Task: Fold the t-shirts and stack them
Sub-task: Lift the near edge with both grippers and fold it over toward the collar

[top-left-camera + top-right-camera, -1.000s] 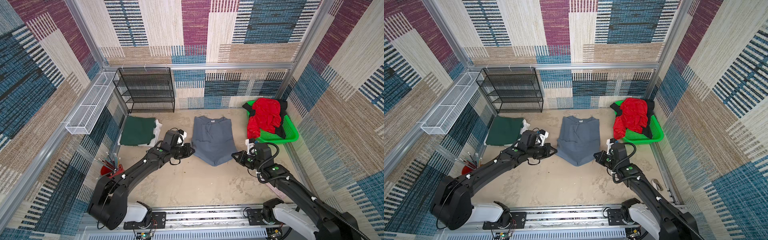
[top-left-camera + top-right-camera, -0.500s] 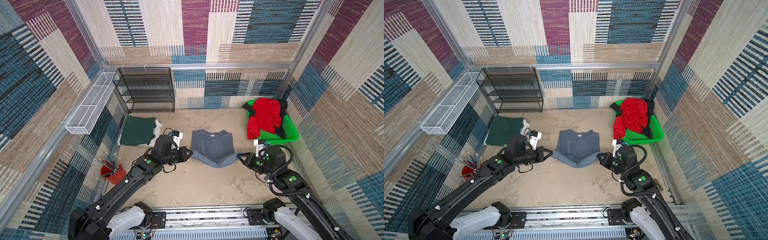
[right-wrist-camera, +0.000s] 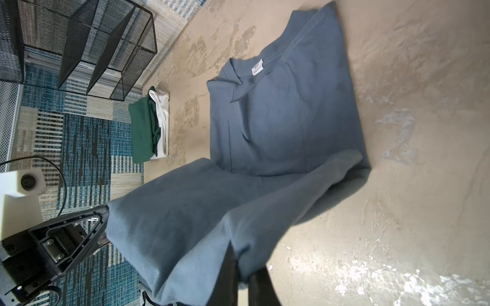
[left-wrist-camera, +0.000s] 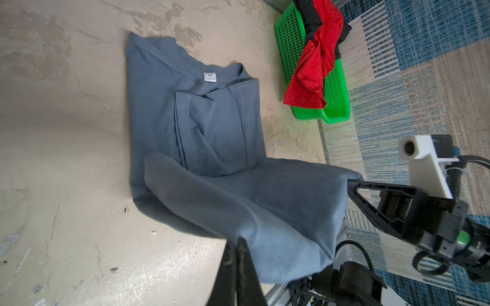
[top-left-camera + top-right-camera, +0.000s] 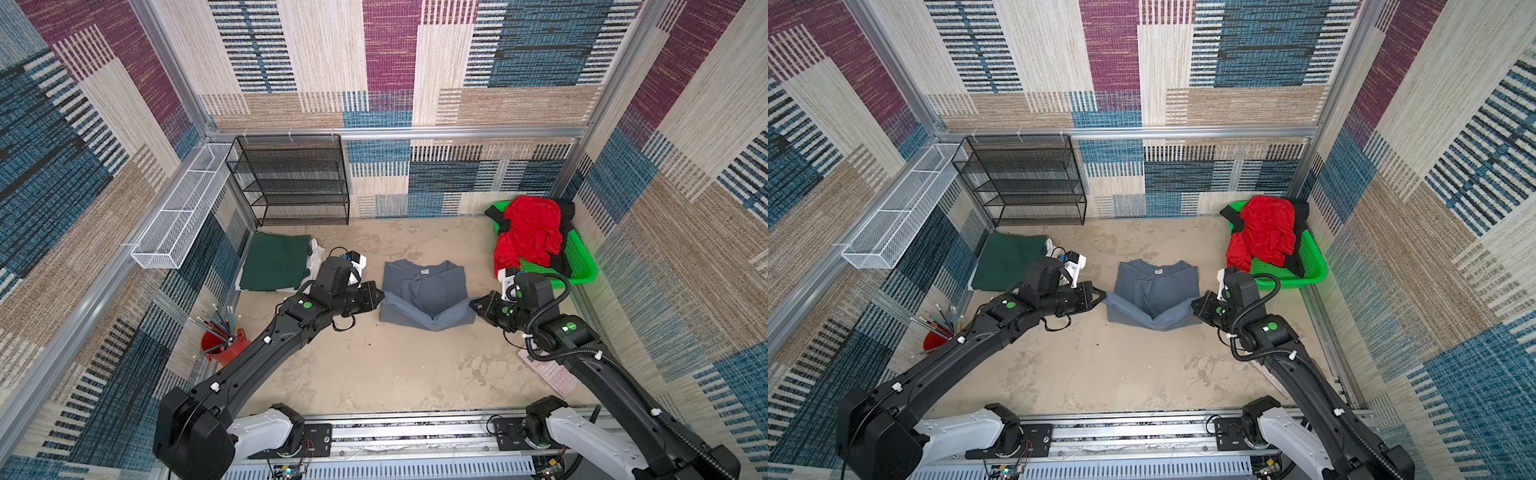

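Top view, left claw [image 5: 381,296], right claw [image 5: 473,302] pinching t-shirt [image 5: 424,286]

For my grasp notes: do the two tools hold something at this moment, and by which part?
Yes, both hold the slate grey t-shirt: the left tool pinches one lower hem corner, the right tool the other corner.

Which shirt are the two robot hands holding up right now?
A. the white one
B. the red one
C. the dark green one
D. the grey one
D: in a top view the left gripper and the right gripper are each shut on a corner of the grey shirt, holding its near edge up off the table.
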{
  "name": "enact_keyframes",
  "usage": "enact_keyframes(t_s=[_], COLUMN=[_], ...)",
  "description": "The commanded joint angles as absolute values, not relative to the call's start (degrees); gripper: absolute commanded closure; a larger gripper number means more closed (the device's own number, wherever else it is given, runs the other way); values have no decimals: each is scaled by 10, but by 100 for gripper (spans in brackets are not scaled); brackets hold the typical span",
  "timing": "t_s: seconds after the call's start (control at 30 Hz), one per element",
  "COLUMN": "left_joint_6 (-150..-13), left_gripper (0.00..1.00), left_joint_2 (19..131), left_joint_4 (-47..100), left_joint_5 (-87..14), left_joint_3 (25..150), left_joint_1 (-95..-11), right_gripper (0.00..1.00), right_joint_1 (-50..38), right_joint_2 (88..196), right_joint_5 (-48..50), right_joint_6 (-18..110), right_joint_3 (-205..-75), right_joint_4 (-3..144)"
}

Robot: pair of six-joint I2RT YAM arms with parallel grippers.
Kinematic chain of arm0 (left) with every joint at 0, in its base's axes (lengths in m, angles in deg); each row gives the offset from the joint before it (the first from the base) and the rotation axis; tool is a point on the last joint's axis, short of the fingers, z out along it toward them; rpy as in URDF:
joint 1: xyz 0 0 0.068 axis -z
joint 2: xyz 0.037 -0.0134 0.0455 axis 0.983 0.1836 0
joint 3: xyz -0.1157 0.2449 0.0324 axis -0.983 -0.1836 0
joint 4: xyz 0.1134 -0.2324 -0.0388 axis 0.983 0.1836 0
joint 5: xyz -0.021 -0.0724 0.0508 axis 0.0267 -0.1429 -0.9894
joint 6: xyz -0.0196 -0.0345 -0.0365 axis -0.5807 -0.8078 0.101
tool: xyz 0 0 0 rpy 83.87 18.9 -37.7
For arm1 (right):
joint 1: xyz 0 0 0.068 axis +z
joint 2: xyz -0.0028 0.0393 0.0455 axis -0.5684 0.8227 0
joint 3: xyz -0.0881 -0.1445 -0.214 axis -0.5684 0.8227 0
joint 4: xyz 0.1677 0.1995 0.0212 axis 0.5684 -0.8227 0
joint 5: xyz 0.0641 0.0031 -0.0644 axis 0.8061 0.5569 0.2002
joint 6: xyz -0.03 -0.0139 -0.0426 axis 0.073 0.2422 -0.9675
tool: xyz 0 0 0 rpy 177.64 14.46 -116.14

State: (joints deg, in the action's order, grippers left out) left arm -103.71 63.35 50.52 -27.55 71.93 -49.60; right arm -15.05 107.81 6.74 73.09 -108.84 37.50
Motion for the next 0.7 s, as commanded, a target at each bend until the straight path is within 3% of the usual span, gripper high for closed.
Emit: enact_keyframes(t_s=[0.0, 0.43, 0.67], left_joint_6=[-1028, -1018, -1031], left_gripper=[100, 100, 100], left_joint_2=[650, 779, 886], left_joint_4=[497, 450, 420], left_joint_5=[-260, -234, -198], left_joint_3=[728, 792, 855], left_joint_1=[-507, -556, -575], right_gripper=[100, 100, 100], right_joint_1=[-150, -175, -213], right_joint_2=[1105, 1242, 1319], right_joint_5=[34, -1, 32], right_joint_6=[705, 680, 672], right_joint_3=[-1108, -1162, -1182], right_joint_4=[404, 472, 512])
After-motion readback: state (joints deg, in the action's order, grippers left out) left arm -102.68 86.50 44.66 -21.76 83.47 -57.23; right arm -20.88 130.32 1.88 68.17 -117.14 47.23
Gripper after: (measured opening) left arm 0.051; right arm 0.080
